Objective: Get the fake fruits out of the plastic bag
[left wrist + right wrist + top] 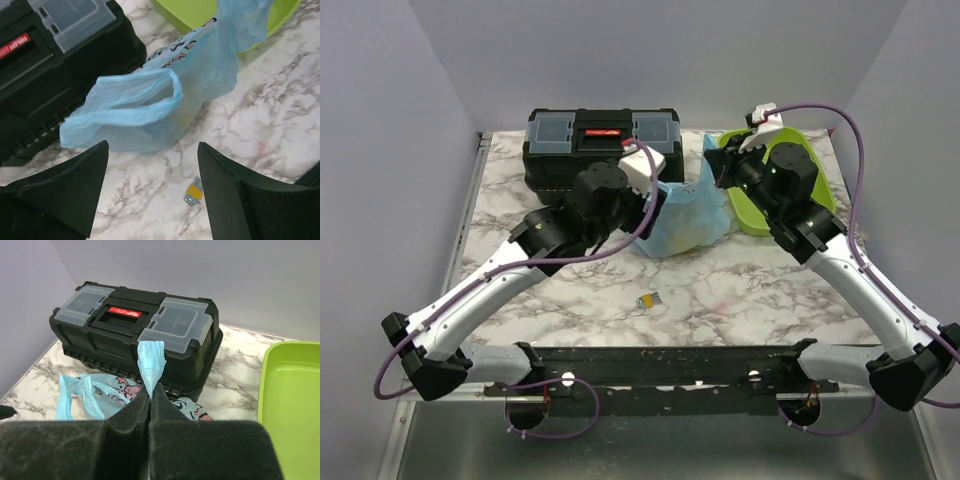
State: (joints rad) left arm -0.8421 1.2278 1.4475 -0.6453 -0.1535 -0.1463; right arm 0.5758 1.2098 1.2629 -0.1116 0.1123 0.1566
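Right tool tight on bag handle

You have the black plastic toolbox at the upper middle of the top view, on the far part of the marble-patterned table; the thin light-blue plastic bag lies at the frame's centre, just in front of the toolbox's right end; the lime-green rectangular plastic tray sits right of the bag, in the upper right; the tiny yellow-and-silver block lies below centre, in front of the bag and apart from it; your left gripper hangs over the bag's left side, fingers spread; your right gripper pinches a bag handle above the bag.
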